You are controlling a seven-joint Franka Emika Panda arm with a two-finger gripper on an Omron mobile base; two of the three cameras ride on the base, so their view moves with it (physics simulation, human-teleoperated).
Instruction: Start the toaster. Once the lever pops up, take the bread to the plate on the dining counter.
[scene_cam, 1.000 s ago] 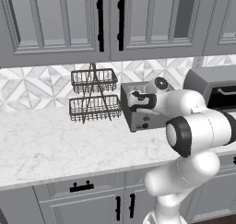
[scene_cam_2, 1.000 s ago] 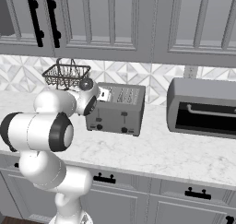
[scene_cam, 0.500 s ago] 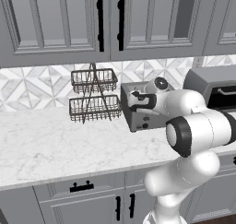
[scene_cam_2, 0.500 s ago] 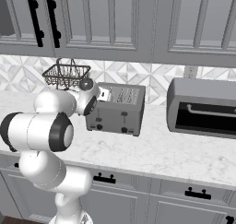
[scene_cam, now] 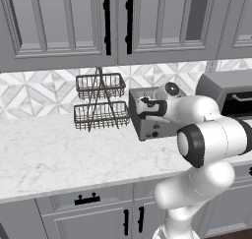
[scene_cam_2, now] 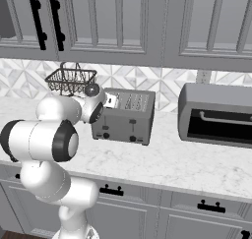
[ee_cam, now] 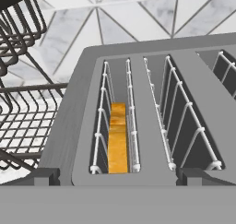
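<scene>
The grey toaster stands on the marble worktop against the backsplash, partly behind my arm in the left base view. From above, the hand view shows its top slots. The orange-yellow bread sits low in the left slot. A small dark lever tab shows on the toaster's front face. My gripper hovers open over the toaster's near top edge, fingertips wide apart and holding nothing. The plate and the dining counter are out of view.
A two-tier dark wire basket rack stands just left of the toaster. A larger grey toaster oven sits to its right. Upper cabinets hang above. Bare worktop stretches to the left.
</scene>
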